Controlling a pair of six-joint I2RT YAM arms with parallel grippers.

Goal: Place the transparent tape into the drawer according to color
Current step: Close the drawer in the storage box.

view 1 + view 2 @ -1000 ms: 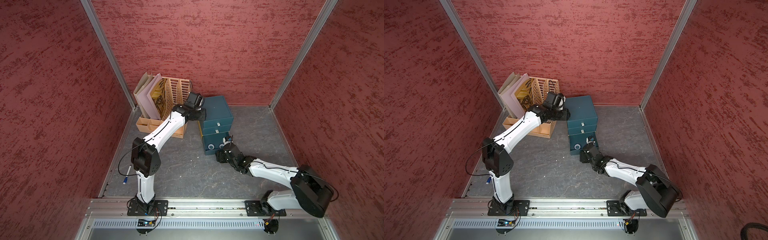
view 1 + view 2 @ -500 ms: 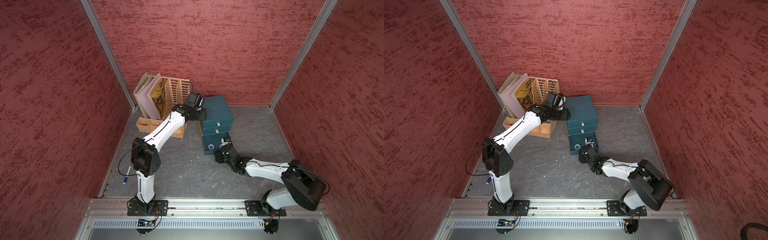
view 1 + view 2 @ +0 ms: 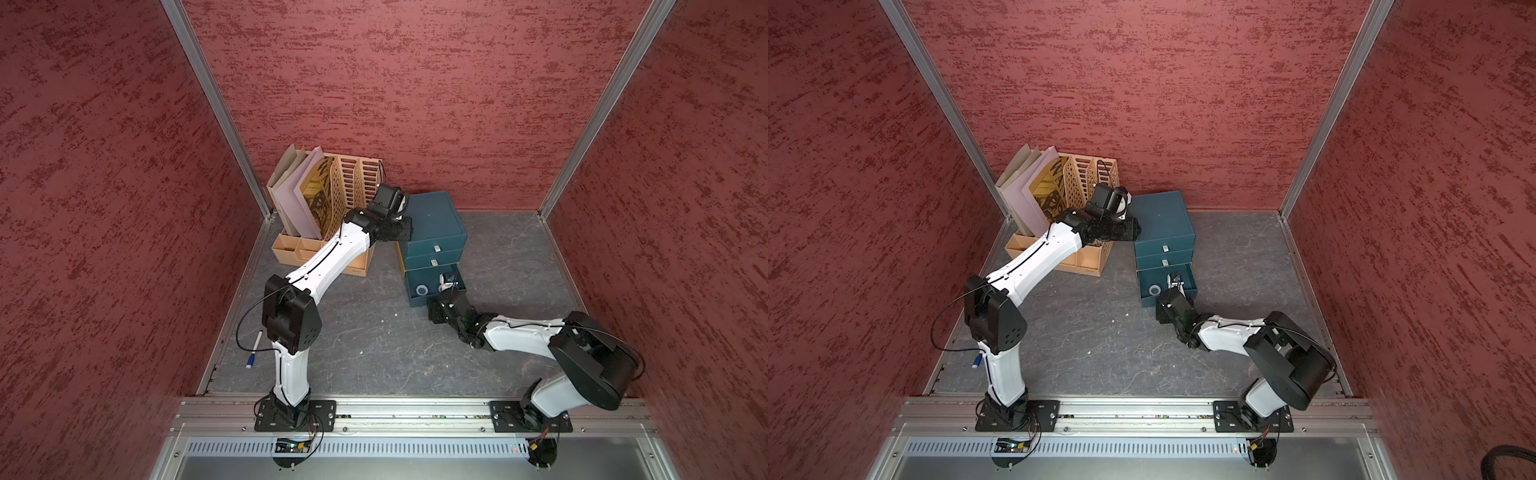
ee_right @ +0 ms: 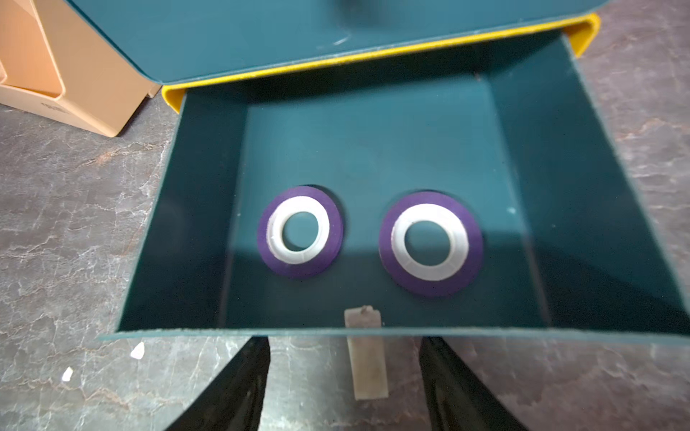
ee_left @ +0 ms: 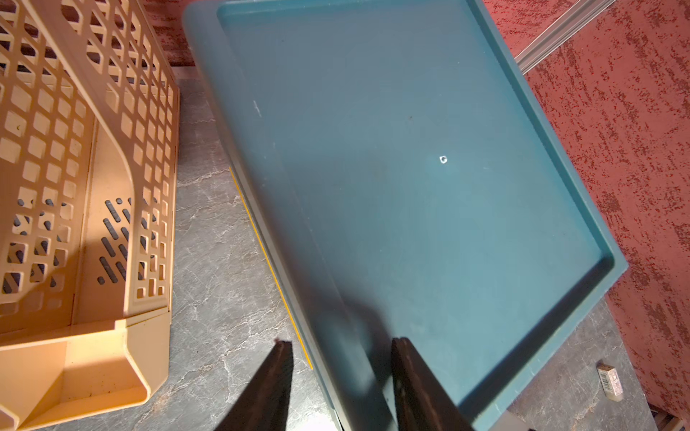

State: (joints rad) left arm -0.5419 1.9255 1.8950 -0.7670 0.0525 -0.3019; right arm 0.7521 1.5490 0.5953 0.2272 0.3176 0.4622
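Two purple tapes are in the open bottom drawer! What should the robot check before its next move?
1. Both purple rolls lie flat inside the bottom drawer: ok.
2. Nothing pokes above the drawer's walls: ok.
3. The right fingers are open and empty, one on each side of the pull: ok.
4. The left fingers straddle the top edge of the chest; firm hold: cannot tell.
5. The upper two drawers look shut: ok.
6. The red and orange rolls are sorted: cannot tell, none in view.
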